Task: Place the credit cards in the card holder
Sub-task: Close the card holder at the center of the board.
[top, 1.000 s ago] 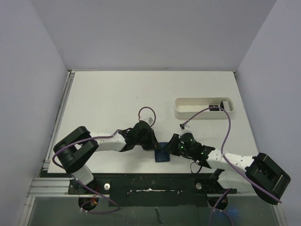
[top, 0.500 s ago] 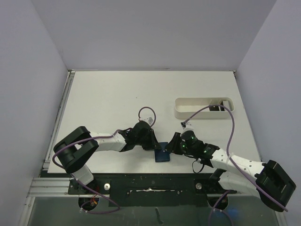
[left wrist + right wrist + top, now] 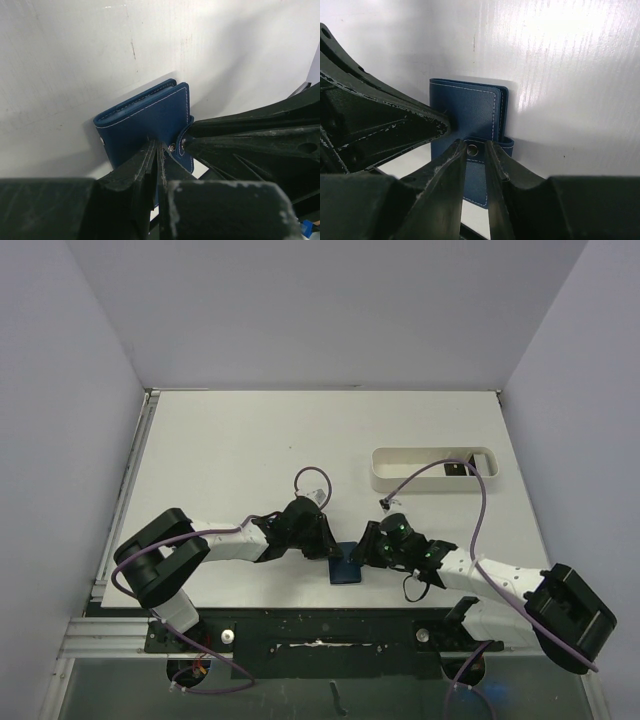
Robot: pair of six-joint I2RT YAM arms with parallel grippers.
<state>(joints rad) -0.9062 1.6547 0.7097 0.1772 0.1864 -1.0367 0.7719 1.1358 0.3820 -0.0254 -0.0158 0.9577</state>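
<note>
Top view: the card holder (image 3: pixel 346 567) lies closed at the table's near edge. Both arms stretch low and converge on it, presumably to pull it open. A dark credit card (image 3: pixel 458 468) sits in the far white tray (image 3: pixel 400 481).

Left wrist: the left gripper (image 3: pixel 156 162) is pressed together at the cover's edge (trapping leather? I cannot tell).

Right wrist: the right gripper (image 3: pixel 475 153) is parted around the snap on the tab (image 3: pixel 473 148).
</note>
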